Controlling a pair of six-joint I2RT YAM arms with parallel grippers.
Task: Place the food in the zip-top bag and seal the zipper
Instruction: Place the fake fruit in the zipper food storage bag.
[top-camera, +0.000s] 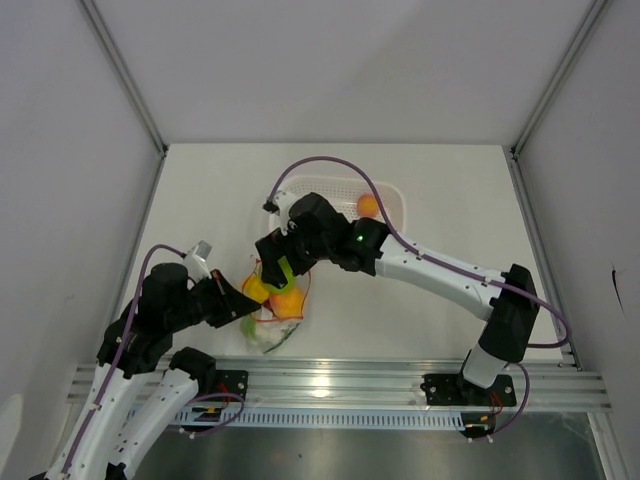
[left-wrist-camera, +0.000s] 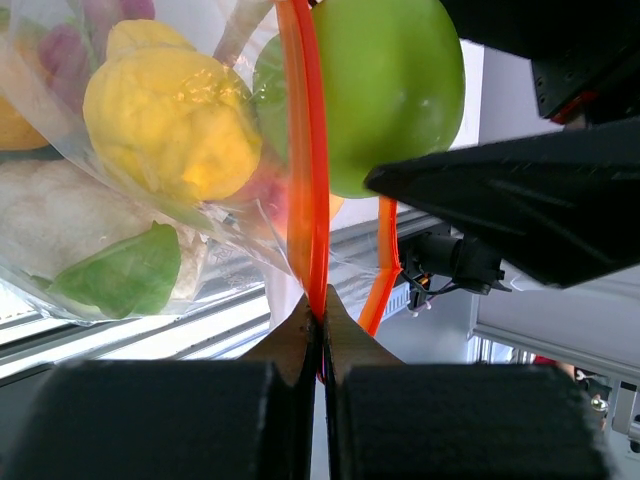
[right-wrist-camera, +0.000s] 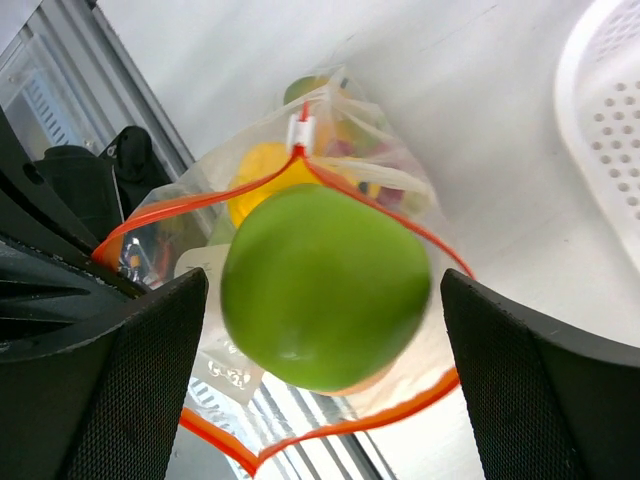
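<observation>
The clear zip-top bag (top-camera: 272, 325) hangs open near the table's front, its red-orange zipper (right-wrist-camera: 170, 205) forming a wide loop. My left gripper (top-camera: 243, 298) is shut on the zipper strip (left-wrist-camera: 308, 200) and holds the mouth up. Inside the bag are a yellow lemon (left-wrist-camera: 170, 120), white cauliflower (left-wrist-camera: 60, 215) with a green leaf, and an orange (top-camera: 286, 303). My right gripper (right-wrist-camera: 325, 285) is open just above the mouth. The green apple (right-wrist-camera: 325, 290) sits between its spread fingers (right-wrist-camera: 545, 390) without touching them, over the bag opening. The apple also shows in the left wrist view (left-wrist-camera: 390, 90).
The white perforated basket (top-camera: 392, 195) stands behind the bag with one orange fruit (top-camera: 368, 206) in it. The metal rail (top-camera: 340, 385) runs along the table's front edge. A white slider tab (right-wrist-camera: 300, 130) sits at the zipper's far end.
</observation>
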